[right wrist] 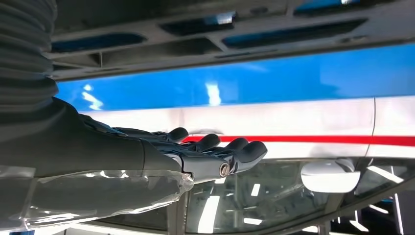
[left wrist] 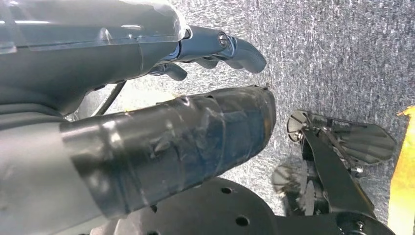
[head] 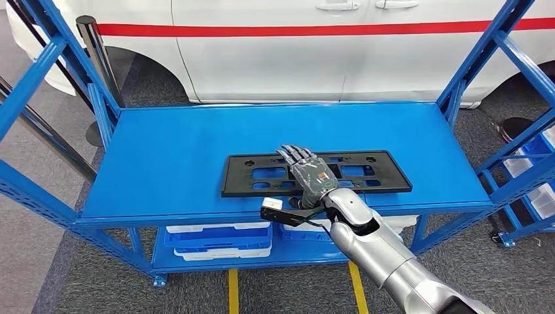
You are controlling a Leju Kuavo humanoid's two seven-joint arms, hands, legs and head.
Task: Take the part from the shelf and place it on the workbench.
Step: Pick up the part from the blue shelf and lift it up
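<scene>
While the black plastic part (head: 317,173), a long flat frame with rectangular cut-outs and round holes, is lying lengthwise on the top deck of the blue metal shelf (head: 163,157), the right hand (head: 307,171) is reaching over its middle from the near edge. Its fingers (head: 293,155) are lying stretched out and slightly apart above the part, palm down, holding nothing; whether they are touching the plastic cannot be told. In the right wrist view the same hand (right wrist: 195,154) is showing straight, extended fingers, with the blue shelf, the part's underside-like ribbing and a white car with a red stripe (right wrist: 293,127) beyond. That car (head: 327,46) is standing just behind the shelf. On the lower level, white and blue bins (head: 219,239) are sitting side by side. The left hand (left wrist: 161,98) is hanging over grey carpet (left wrist: 342,58), its thumb wrapped in dark tape and its fingers loosely extended, gripping nothing. Yellow floor lines (head: 232,291) are running under the shelf's front.
</scene>
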